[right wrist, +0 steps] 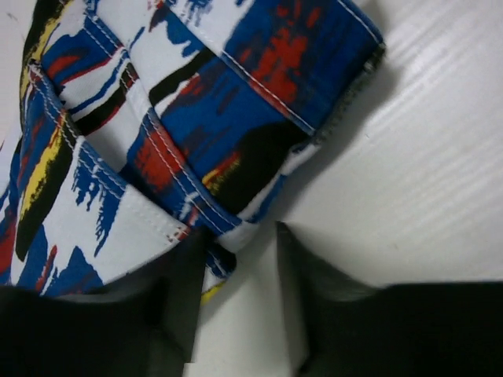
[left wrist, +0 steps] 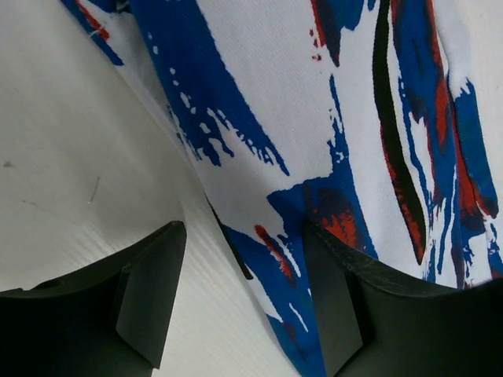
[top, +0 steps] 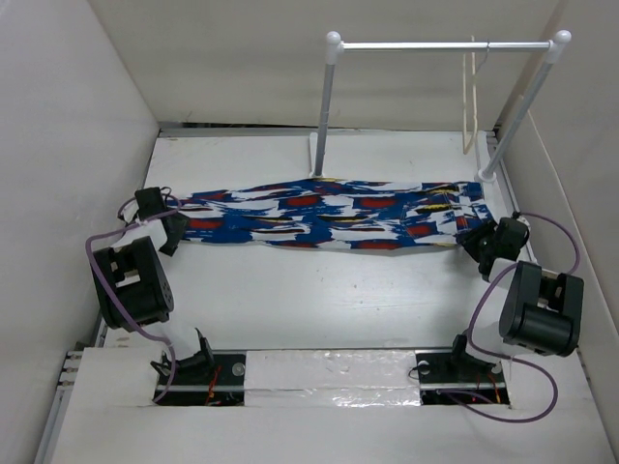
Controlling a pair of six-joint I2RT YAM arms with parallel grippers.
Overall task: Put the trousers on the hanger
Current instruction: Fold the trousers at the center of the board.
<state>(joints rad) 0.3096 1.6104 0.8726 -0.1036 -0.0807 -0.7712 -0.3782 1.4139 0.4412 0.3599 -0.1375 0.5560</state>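
The trousers (top: pixel 329 217) lie stretched flat across the table, legs to the left and waist to the right. My left gripper (top: pixel 170 230) is at the leg end. In the left wrist view it (left wrist: pixel 244 302) is open, with the blue and white fabric edge (left wrist: pixel 314 157) lying between its fingers on the table. My right gripper (top: pixel 482 244) is at the waist end. In the right wrist view it (right wrist: pixel 244 302) is open, with the stitched waistband corner (right wrist: pixel 236 228) at its left finger. The pale cream hanger (top: pixel 470 106) hangs from the rail at the back right.
The white two-post rail stand (top: pixel 329 106) with its metal crossbar (top: pixel 416 44) stands at the back, its feet just behind the trousers. White walls close in the table on the left, back and right.
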